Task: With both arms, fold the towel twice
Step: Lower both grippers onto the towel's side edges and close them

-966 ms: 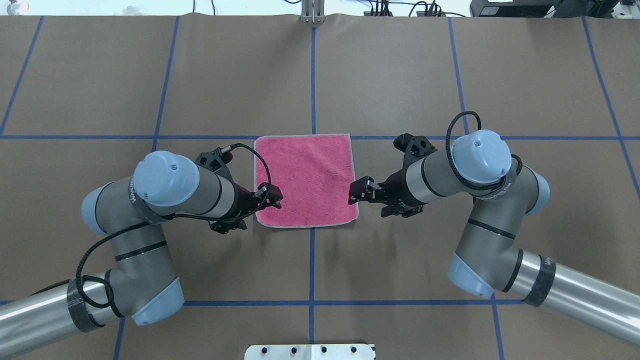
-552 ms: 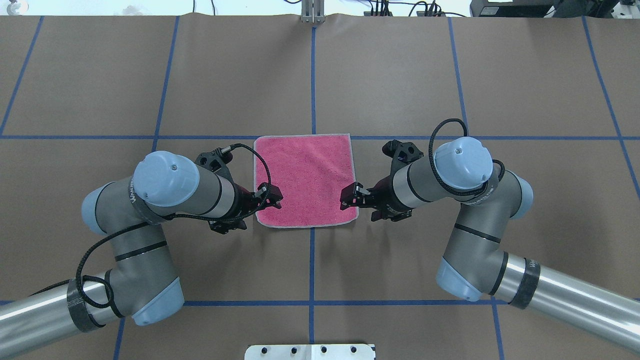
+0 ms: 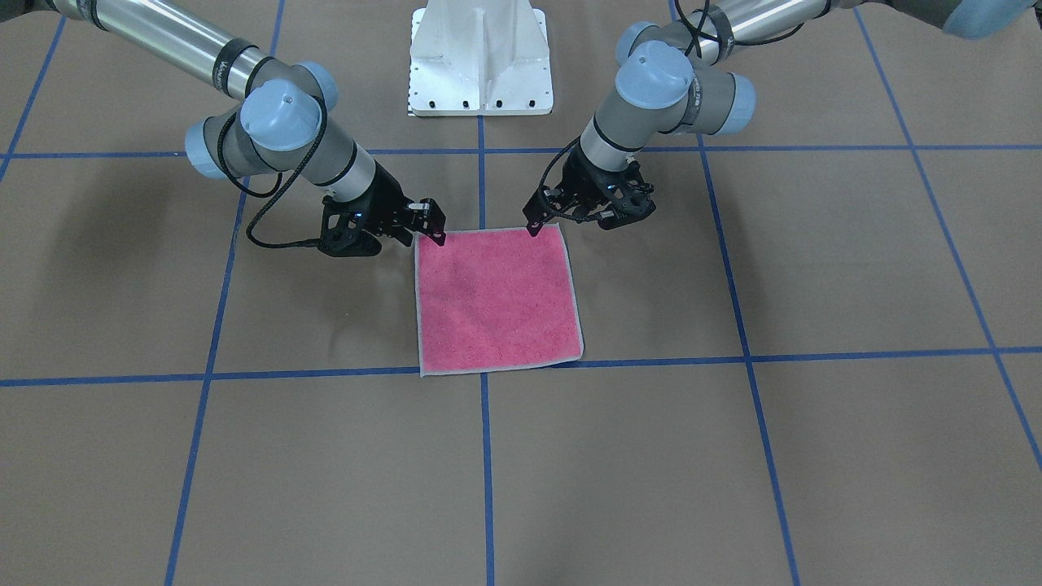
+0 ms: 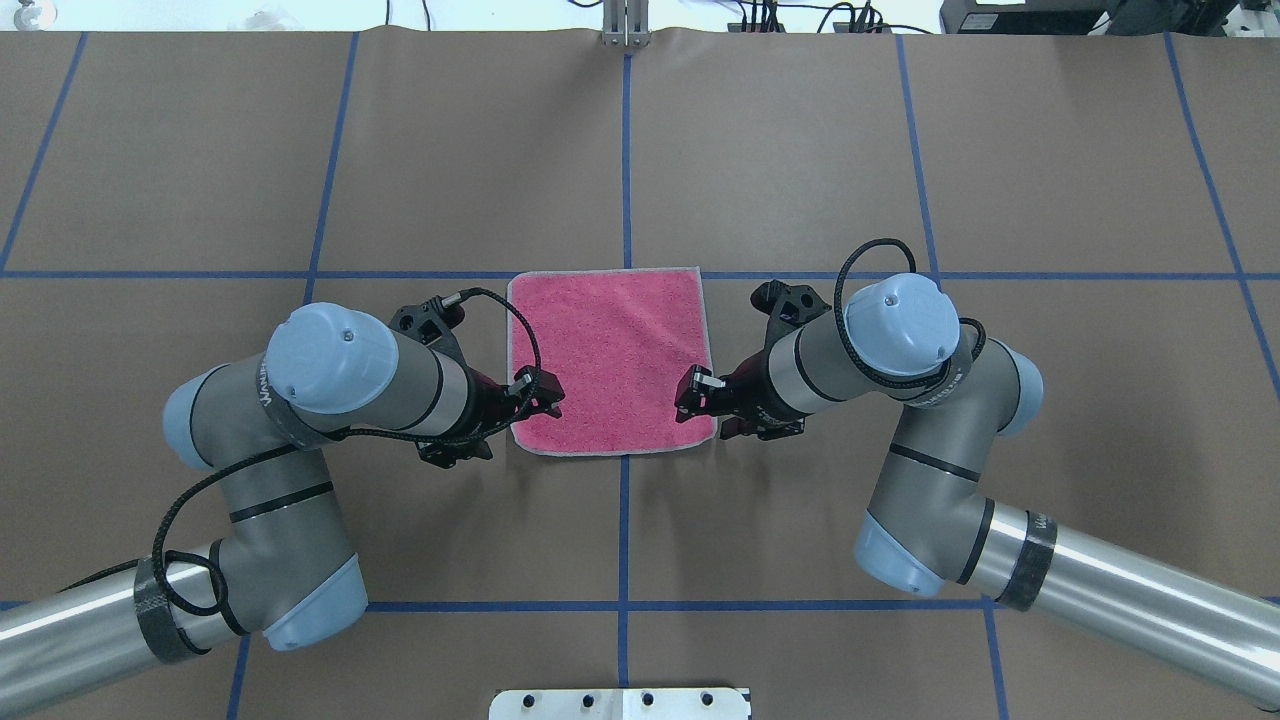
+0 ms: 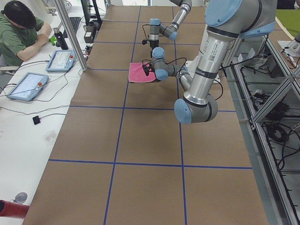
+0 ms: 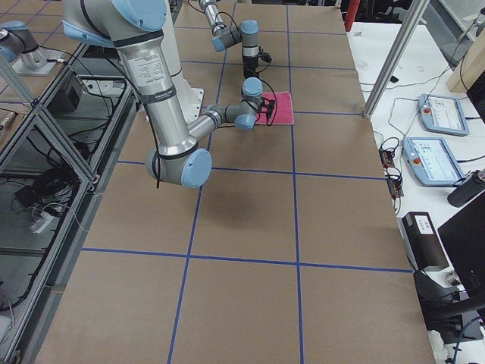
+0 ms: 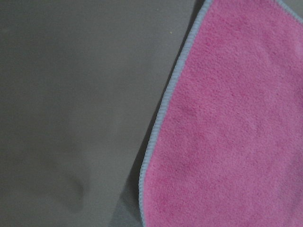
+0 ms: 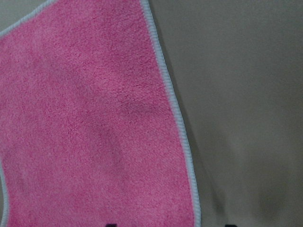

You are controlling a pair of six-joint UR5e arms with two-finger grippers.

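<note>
Front view: the towel [image 3: 496, 297] lies flat, pink face up, in the middle of the table [image 3: 814, 448], well in from every edge. No fold is made. My right claw [image 3: 430, 224] and left claw [image 3: 537, 220] hang low at the two towel corners nearest my edge of the table, one each.

Overhead: the towel's far edge runs along a tape line [image 4: 800, 274]. My left claw [image 4: 540, 393] reads as spread, with nothing between the fingers. My right claw [image 4: 693, 393] reads the same, at the opposite side border.

Side views: the towel [image 5: 138, 72] shows pink between my arms. The claws are too small here to judge.

Left wrist: only the towel's border and bare table show, with no fingers in frame.

Right wrist: two dark tips [image 8: 110, 225] show at the bottom of the frame, wide apart, with the border between them. That confirms the spread.

Judgement: this is the approach for fold one. The next move calls for both claws to go down onto the border and pinch the cloth. They should then lift together and carry the near edge over to the far edge at a matched pace.
</note>
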